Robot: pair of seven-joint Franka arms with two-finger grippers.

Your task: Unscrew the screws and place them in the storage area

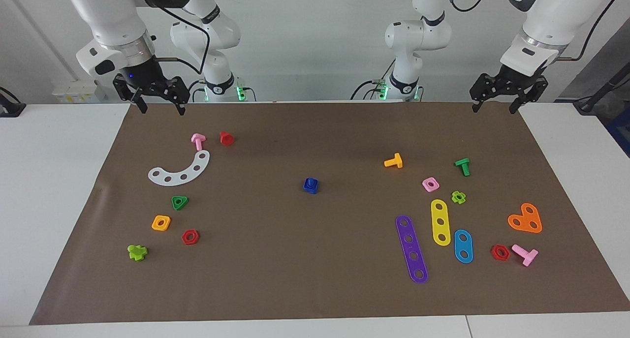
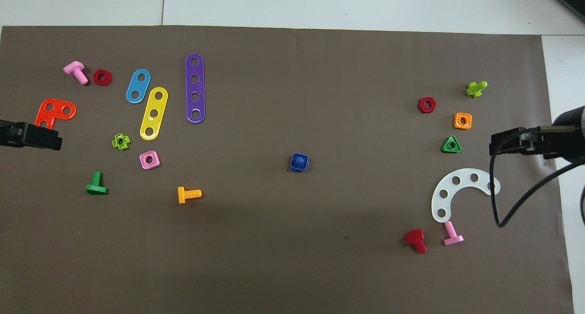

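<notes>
Two end effectors are up in the air over the two ends of the brown mat (image 1: 315, 279), both spread wide with nothing in them. Right end effector (image 1: 160, 107) sits over the middle of the mat's edge at the right arm's end, left end effector (image 1: 493, 107) over the middle of the edge at the left arm's end, so both arms are just waiting

Blue bolt (image 1: 310, 185) is pretty much dead centre on the mat, sitting in a blue square nut, well apart from everything else. From above you can see its round end poking up through the nut's hole

Storage area is the stretch toward the right arm's end: white curved strip (image 1: 179, 170), green triangle nut (image 1: 179, 202), orange square nut (image 1: 161, 223), red hex nut (image 1: 190, 236). A pink bolt (image 1: 198, 141) is touching the end of the white strip nearest the robots, and a red bolt (image 1: 226, 138) lies just beside it

Toward the left arm's end are the purple strip (image 1: 412, 249), yellow strip (image 1: 440, 222) and blue strip (image 1: 463, 246), laid side by side. The white worktop (image 1: 49, 180) shows around the mat
</notes>
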